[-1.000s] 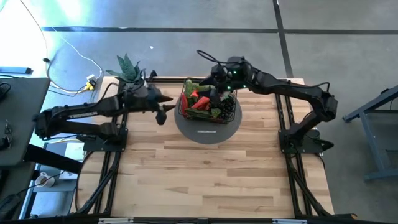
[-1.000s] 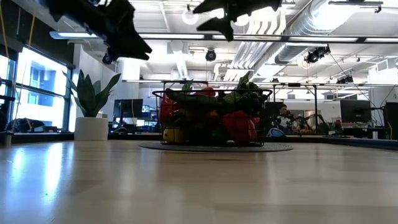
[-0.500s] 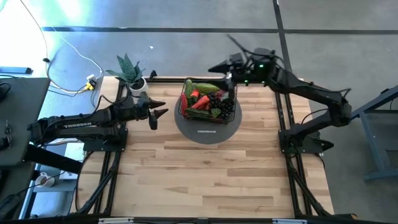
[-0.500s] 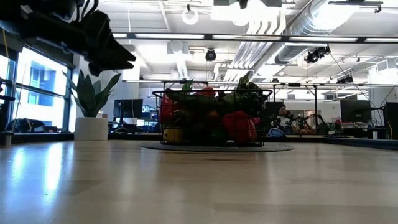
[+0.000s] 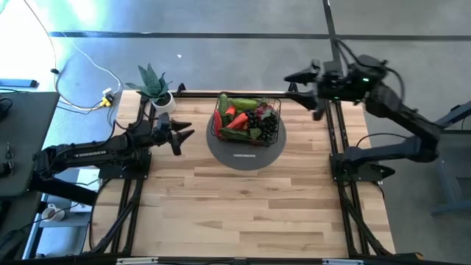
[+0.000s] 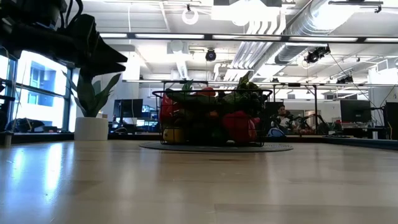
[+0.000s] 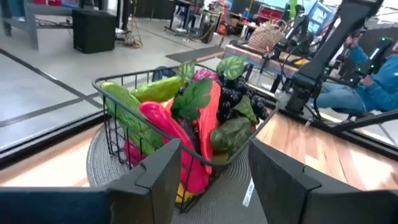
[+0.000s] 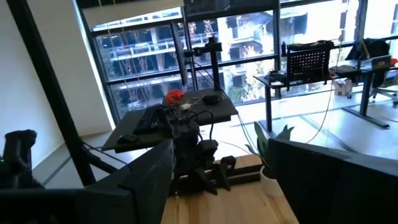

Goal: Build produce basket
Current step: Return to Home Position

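The black wire-mesh basket (image 5: 247,118) stands on a grey round mat (image 5: 246,151) at the table's far middle. It is filled with toy produce (image 7: 199,121): green cucumbers, red peppers, dark grapes, leafy pieces. It also shows in the low view (image 6: 211,118). My left gripper (image 5: 185,136) is open and empty, left of the basket, with its fingers pointing at it (image 7: 214,177). My right gripper (image 5: 291,76) is open and empty, raised off the basket's far right, near the table's far edge. Its wrist view (image 8: 233,174) looks across the table at the left arm.
A potted green plant (image 5: 154,85) stands at the table's far left corner, behind my left gripper; it also shows in the low view (image 6: 92,106). Bare wooden tabletop (image 5: 243,213) spreads in front of the mat. People sit at desks in the room behind (image 6: 286,118).
My right gripper has risen from over the basket and swung toward the table's right edge, leaving the low view. My left gripper has drawn back from the basket toward the table's left edge. The basket and produce have stayed put.
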You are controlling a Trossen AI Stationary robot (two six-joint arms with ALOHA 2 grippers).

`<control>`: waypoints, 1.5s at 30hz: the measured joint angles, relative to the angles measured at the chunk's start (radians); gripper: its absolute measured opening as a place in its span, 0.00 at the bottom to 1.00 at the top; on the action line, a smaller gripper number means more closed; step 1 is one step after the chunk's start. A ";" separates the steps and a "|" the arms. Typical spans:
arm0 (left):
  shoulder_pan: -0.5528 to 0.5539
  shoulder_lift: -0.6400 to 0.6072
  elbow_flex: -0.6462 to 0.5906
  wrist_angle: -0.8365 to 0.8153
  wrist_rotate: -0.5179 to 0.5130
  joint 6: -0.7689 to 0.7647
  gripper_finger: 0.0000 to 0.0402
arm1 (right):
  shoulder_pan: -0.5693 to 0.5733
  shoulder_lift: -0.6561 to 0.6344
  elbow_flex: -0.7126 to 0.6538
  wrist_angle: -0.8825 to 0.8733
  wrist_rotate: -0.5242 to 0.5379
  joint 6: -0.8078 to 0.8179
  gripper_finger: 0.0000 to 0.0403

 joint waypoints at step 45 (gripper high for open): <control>0.143 -0.320 -0.077 -0.169 0.128 -0.023 0.27 | 0.001 -0.986 -0.756 0.168 0.289 0.209 0.60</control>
